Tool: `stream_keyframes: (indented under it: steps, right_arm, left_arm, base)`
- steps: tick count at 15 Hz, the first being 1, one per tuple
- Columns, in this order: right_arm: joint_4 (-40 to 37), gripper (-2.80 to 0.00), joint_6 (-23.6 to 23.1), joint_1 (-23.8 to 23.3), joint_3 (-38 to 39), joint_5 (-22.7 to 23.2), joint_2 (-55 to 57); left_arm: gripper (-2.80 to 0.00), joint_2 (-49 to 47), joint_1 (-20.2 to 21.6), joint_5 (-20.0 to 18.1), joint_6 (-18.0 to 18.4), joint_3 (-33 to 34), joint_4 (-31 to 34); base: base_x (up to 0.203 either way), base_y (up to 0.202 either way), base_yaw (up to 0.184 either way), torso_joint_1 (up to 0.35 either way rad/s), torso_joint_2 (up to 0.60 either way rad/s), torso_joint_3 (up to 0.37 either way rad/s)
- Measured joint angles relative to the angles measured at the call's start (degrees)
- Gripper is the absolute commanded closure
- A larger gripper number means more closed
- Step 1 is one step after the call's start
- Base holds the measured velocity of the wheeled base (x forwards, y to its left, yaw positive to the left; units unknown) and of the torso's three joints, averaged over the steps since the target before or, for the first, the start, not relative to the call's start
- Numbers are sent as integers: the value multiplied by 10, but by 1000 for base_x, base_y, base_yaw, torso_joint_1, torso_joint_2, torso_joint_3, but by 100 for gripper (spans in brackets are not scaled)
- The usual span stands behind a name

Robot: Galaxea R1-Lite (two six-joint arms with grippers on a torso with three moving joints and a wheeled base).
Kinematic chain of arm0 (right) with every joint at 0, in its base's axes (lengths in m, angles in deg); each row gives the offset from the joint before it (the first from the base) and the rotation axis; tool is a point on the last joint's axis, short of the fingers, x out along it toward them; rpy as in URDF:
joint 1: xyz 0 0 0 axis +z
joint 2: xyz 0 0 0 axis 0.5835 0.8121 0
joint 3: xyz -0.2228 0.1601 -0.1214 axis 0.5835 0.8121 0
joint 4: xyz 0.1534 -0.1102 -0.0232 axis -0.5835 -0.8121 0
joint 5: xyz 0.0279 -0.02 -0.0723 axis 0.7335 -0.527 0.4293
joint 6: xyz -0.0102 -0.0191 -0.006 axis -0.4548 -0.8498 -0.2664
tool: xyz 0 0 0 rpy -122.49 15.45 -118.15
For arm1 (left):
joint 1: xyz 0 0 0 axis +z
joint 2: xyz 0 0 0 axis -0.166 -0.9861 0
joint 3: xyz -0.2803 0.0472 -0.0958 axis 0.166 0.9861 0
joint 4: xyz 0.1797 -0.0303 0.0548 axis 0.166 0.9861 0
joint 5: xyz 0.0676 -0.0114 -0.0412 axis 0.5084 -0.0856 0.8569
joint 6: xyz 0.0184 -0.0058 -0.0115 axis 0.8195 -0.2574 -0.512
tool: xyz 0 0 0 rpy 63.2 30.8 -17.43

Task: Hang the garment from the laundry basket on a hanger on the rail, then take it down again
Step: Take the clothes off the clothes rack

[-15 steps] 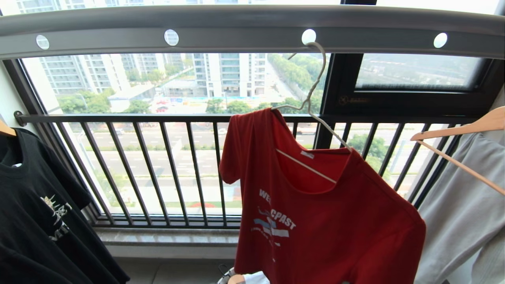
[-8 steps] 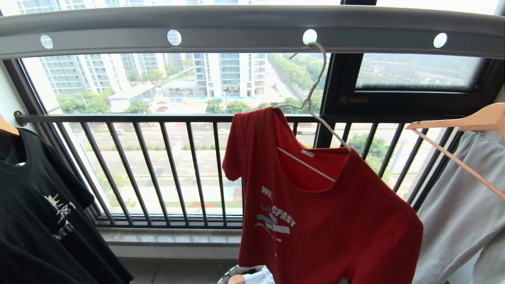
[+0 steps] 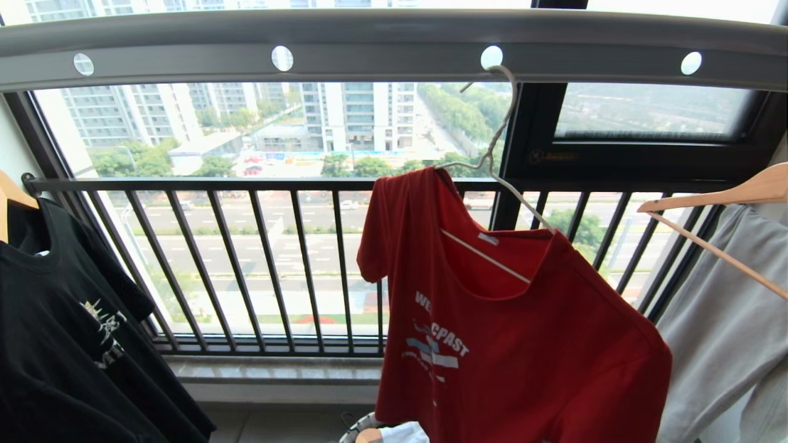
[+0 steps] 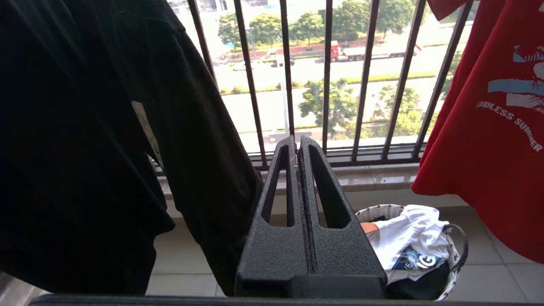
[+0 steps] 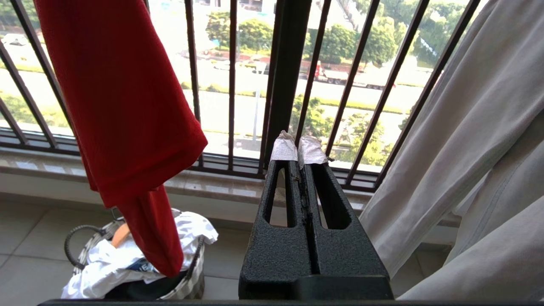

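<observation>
the rail [image 3: 394, 43] is seen stretched across the whole top of the head view, a wide grey bar pierced by a row of round holes. below and behind it the dark window railing [image 3: 246, 258] with its vertical bars is crossed by the hanging clothes. a black printed t-shirt [image 3: 68, 344] is hung at the far left, and a pale grey garment [image 3: 726, 344] is carried on a wooden hanger [image 3: 726, 203] at the far right. between them the garment [image 3: 511, 344], a red short-sleeved t-shirt with pale lettering on the chest, is draped on the hanger [image 3: 492, 154], whose large hook is caught through one of the rail's holes (the shirt sits tilted, its right shoulder lower than its left). the laundry basket [image 4: 454, 255] is set on the tiled floor beneath the red shirt, with a white printed garment [image 4: 408, 242] bundled inside it. the left gripper [image 4: 298, 142] is held low between the black shirt and the red one, its fingers pressed together with nothing between them. the right gripper [image 5: 297, 142] is held low between the red shirt and the grey garment, its taped fingertips [image 5: 284, 148] likewise closed on nothing.
</observation>
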Motion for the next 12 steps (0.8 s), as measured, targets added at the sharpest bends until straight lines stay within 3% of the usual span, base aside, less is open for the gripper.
stream_keyframes:
  steps: [3, 12]
  right_arm:
    - [0, 0, 0, 0, 0, 0, 0]
    - [0, 0, 0, 0, 0, 0, 0]
  left_arm:
    - [0, 0, 0, 3, -34, 0, 0]
    - [0, 0, 0, 3, -35, 0, 1]
  base:
    - [0, 0, 0, 0, 0, 0]
    - [0, 0, 0, 0, 0, 0]
